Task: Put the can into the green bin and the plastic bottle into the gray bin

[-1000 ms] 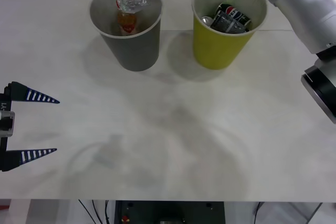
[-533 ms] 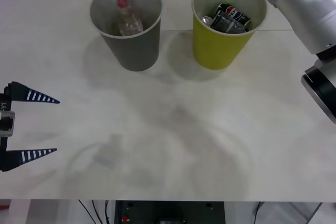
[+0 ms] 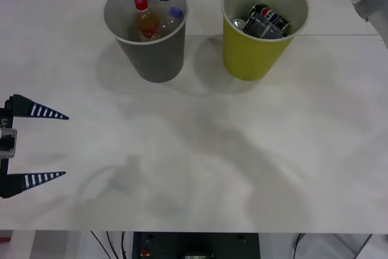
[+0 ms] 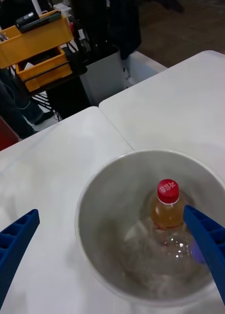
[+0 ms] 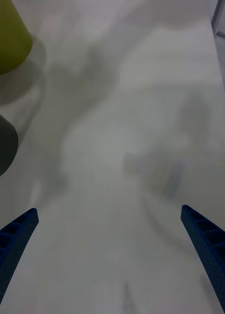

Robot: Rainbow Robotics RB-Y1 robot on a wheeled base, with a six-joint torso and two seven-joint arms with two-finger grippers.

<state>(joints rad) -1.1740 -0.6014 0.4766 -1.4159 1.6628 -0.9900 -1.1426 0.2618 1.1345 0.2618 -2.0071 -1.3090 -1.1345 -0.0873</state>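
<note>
right end effector (image 4: 112, 255) wide, top centre over gray bin (image 3: 151, 53), bottle (image 3: 173, 19) dropped inside | can (image 3: 267, 19) in green bin (image 3: 251, 53) | left end effector (image 3: 36, 145) wide, parked lower left

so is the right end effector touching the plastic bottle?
Apart. Right wrist view: right end effector open above the gray bin; plastic bottle lies inside.

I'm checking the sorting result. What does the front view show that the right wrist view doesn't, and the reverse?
Front view alone: the green bin holding cans, and the open left pincer parked at the table's near left edge. Right wrist view alone: yellow crates in the room beyond the table. Both: the gray bin holding the red-capped bottle and the plastic bottle, with the open right pincer above it.
</note>
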